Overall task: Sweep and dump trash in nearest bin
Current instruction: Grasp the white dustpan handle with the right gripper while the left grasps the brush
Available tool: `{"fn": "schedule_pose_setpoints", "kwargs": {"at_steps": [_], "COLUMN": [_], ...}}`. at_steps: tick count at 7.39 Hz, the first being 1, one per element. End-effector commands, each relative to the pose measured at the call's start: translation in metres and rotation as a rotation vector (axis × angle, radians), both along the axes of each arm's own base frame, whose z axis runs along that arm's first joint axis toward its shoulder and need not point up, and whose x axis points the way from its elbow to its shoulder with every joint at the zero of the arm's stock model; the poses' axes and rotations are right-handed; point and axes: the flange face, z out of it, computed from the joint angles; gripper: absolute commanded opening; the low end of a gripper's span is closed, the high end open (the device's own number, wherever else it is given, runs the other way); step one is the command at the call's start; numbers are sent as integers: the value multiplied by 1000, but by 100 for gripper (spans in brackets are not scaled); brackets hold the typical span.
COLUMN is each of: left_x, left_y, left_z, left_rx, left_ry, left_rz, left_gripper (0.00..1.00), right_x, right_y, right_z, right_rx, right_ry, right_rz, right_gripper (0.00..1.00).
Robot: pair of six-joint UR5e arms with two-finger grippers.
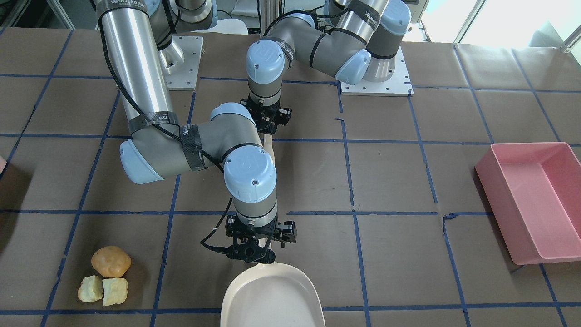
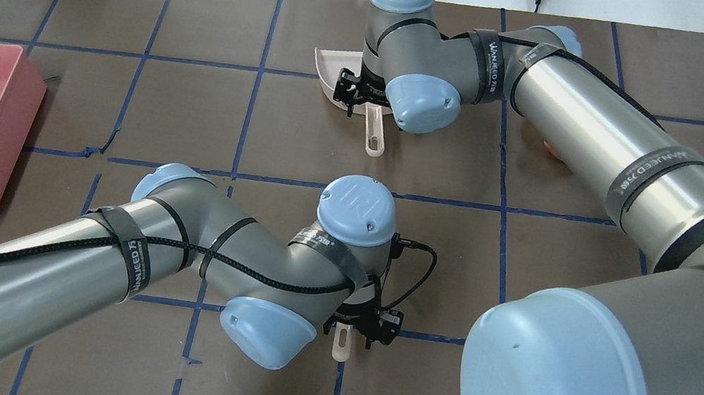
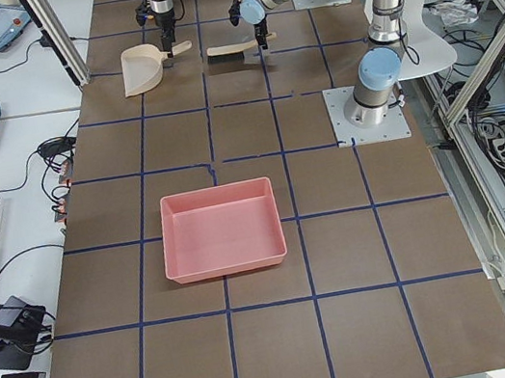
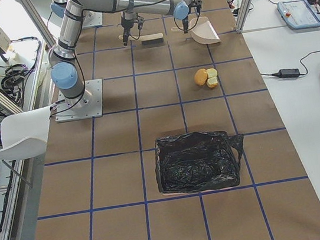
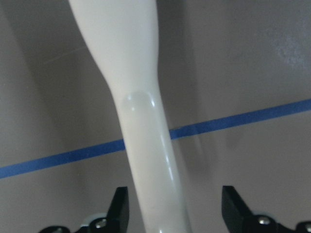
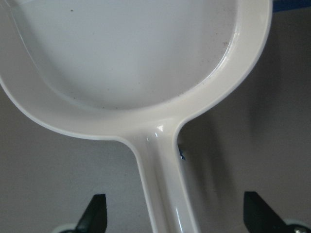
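Cream dustpan (image 6: 126, 53) handle sits inside your right hand (image 6: 175, 213), brush (image 5: 141, 145) handle inside your left hand (image 5: 177, 208); both gape empty, straddling to clamp.

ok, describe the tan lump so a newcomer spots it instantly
Find the cream dustpan at the operator-side edge of the table. Toward the robot's right from it lie three pieces. The tan-brown lump is the rounded, smooth, largest one; the two pale yellow-green chunks beside it are blocky.

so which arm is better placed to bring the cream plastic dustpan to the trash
Right. The right gripper, open, straddles the handle of the cream plastic dustpan; the tan lump and yellow-green chunks lie on that arm's side. The left gripper straddles the brush handle.
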Motion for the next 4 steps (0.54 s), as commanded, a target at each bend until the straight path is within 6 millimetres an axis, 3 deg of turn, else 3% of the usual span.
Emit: {"fn": "schedule_pose_setpoints", "kwargs": {"at_steps": [1, 2, 3, 4], "left_x": [0, 0, 0, 0], "left_y": [1, 1, 1, 1], "left_z": [10, 9, 8, 8], "left_rx": [-22, -20, -18, -18], "left_ry": [9, 9, 7, 7], "left_rz": [-1, -3, -3, -3], "left_gripper": [66, 65, 56, 32], "right_x": [2, 8, 10, 11], "right_y": [3, 6, 7, 8], "right_z": [-3, -3, -3, -3], "right_rx": [16, 28, 40, 43], "right_ry": [1, -25, -55, -64], "right_rz": [-17, -14, -11, -9], "right_gripper": [73, 54, 38, 24]}}
